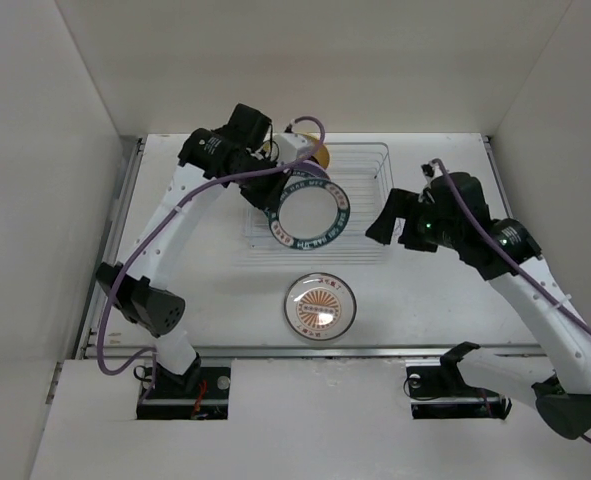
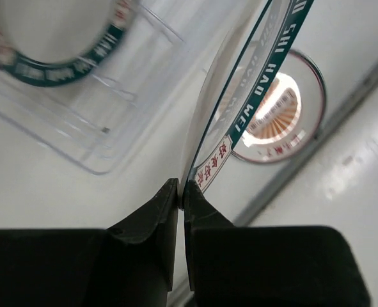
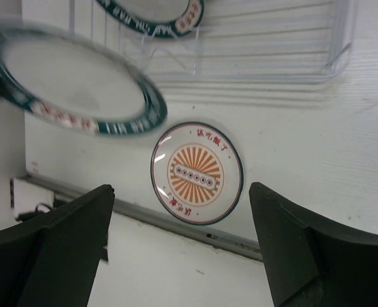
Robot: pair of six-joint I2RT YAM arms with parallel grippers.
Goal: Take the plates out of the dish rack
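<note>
Over the near-left part of the rack (image 1: pixel 367 160), which sits toward the table's far edge, the left gripper (image 2: pixel 181 190) is clenched on the rim of a teal-rimmed plate (image 1: pixel 308 213). The plate hangs tilted, its face turned up to the top camera. It seems clear of the prongs, though the right wrist view shows it only as a blur. A second teal plate (image 3: pixel 151 14) stands in the rack. A tan plate (image 1: pixel 323 157) sits at the rack's far-left end, mostly hidden by the left arm. An orange-centred plate (image 1: pixel 320 307) lies flat on the table (image 1: pixel 455 290), between the rack and the near edge. The right gripper (image 1: pixel 387 218) hangs just off the rack's right end, fingers spread wide and grasping nothing.
</note>
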